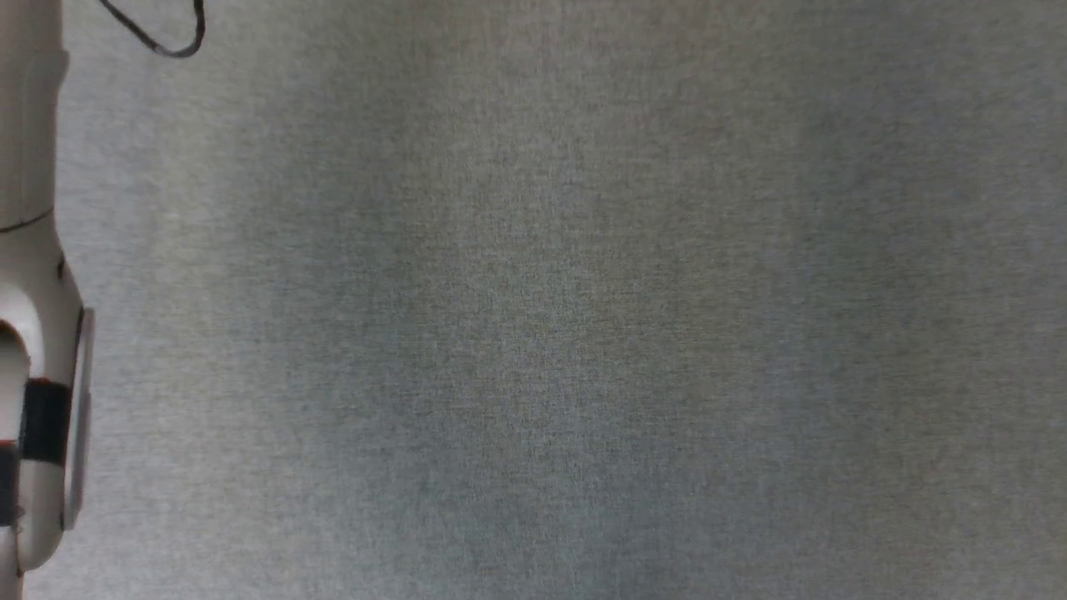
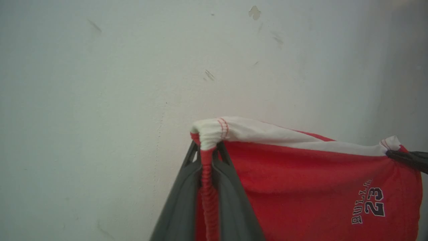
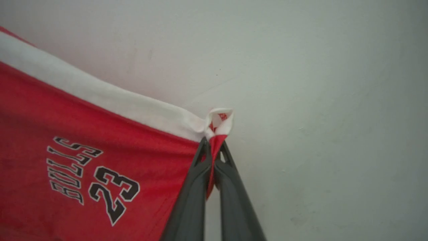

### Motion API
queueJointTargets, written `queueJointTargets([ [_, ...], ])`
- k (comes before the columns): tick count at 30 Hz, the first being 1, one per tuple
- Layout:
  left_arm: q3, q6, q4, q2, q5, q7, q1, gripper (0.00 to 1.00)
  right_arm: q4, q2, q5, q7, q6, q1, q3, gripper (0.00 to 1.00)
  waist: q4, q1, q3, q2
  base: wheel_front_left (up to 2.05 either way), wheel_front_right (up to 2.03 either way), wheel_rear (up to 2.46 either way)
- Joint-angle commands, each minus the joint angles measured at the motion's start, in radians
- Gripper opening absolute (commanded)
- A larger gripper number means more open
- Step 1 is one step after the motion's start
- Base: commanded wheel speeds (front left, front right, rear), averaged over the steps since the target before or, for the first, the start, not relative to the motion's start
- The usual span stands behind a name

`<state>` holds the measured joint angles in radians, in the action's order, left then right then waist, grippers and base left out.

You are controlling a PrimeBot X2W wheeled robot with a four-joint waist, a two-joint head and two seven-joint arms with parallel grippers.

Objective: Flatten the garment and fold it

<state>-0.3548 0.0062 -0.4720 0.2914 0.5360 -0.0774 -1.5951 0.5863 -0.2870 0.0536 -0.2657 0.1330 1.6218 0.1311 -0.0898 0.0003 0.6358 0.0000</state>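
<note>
1. Garment. One pair of red basketball shorts [image 2: 301, 174] is held up, stretched between two grippers, in front of a pale scuffed surface [image 2: 100, 83]. One white band [image 2: 284, 135] runs along the top edge from grip to grip. One dark "BULLS 23" print [image 2: 369, 202], outlined in white, is on the red panel.

2. Left gripper [image 2: 206, 147]. Two dark fingers [image 2: 180, 201] rise from 6 o'clock in the left wrist view. The jaws are closed almost fully, pinching one corner of the shorts. A gathered red seam runs down between the fingers, and the white band folds over their tips. The shorts extend from this grip toward 3 o'clock, and the print sits at 4 o'clock.

3. Right gripper [image 3: 211, 144]. Its two dark fingers rise from 6 o'clock in the right wrist view. The jaws are pressed together on the opposite corner, with a small white-and-red tuft protruding above the tips. The shorts extend toward 9 o'clock, and the print sits at 8 o'clock.

4. Head view. One pale forearm [image 1: 37, 333] runs along the 9 o'clock edge. One black cable loop [image 1: 167, 42] shows at 11 o'clock. Both lie against a grey textured surface [image 1: 583, 333].
</note>
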Motion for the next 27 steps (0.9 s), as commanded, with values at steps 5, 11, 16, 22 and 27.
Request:
queueJointTargets([
  [5,-0.025,-0.071,-0.064,0.000,-0.003,-0.085,0.014,0.00,0.047,-0.014,0.003,0.079,-0.002,-0.006,0.055,0.00,0.010,-0.0003,0.154,0.0000,0.00,0.00,0.00],
  [11,-0.036,-0.112,-0.073,0.010,0.047,-0.113,0.097,0.00,-0.004,-0.064,0.109,0.154,-0.002,-0.097,0.177,0.00,0.030,-0.0003,0.128,0.0000,0.00,0.00,0.00],
  [16,-0.072,-0.130,0.018,0.046,0.108,-0.072,0.234,0.00,-0.197,-0.155,0.260,0.150,-0.002,-0.270,0.257,0.00,0.045,-0.0003,0.060,0.0000,0.00,0.00,0.00],
  [22,-0.094,-0.127,0.258,0.125,0.180,-0.027,0.483,0.00,-0.493,-0.251,0.385,0.066,-0.002,-0.587,0.208,0.00,0.053,-0.0003,-0.023,0.0000,0.00,0.00,0.00],
  [27,-0.110,-0.092,0.474,0.177,0.186,-0.049,0.725,0.00,-0.671,-0.244,0.409,0.008,-0.002,-0.868,0.095,0.00,0.059,-0.0003,-0.092,0.0000,0.00,0.00,0.00],
])
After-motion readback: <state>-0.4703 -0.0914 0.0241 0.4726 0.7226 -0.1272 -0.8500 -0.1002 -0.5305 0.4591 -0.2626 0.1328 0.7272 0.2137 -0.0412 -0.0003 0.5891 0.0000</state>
